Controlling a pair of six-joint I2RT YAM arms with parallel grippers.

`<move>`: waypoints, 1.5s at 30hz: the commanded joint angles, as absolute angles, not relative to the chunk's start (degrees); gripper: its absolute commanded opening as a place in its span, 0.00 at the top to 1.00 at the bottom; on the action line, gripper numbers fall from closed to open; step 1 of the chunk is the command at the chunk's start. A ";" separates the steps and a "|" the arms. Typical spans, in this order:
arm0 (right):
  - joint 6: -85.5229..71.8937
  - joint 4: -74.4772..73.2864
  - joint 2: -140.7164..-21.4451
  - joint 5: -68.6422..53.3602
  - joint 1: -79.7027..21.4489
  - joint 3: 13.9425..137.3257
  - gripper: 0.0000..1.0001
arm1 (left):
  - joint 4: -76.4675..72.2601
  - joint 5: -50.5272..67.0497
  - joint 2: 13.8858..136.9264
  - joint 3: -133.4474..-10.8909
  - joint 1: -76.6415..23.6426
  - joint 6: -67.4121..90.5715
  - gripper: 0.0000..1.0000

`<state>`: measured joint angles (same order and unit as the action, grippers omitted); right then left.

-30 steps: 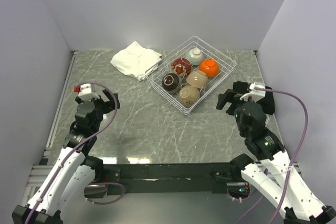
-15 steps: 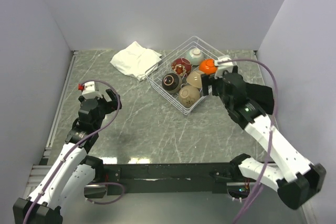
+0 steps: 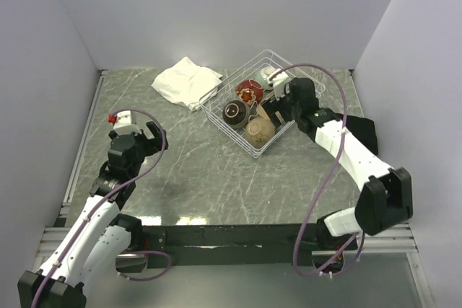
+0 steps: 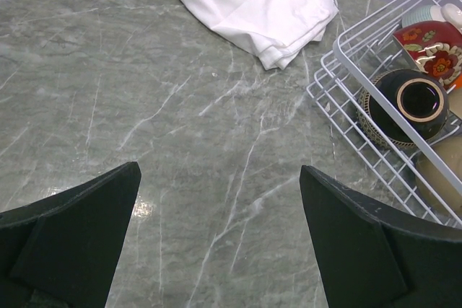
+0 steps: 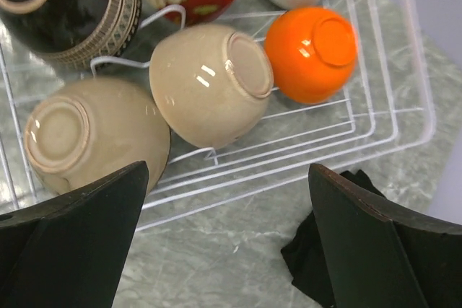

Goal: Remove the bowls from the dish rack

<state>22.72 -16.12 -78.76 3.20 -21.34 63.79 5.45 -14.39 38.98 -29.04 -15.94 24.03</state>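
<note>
Right gripper hangs wide open over the rack, just above two beige bowls. Left gripper, equally wide, holds nothing above the table.

We see 6 bowls in the dish rack, right of centre by the table's far edge; folded cloth just left.

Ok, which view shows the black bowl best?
Left wrist: the black bowl shows nearly whole inside the dish rack, with its ribbed side and foot ring clear. Top external shows it small; right wrist crops it at the top left corner.
</note>
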 commanded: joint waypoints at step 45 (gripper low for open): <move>-16.96 -29.08 -93.07 -23.03 -14.50 78.22 0.00 | 6.07 -13.18 38.85 -32.08 -15.91 23.47 0.01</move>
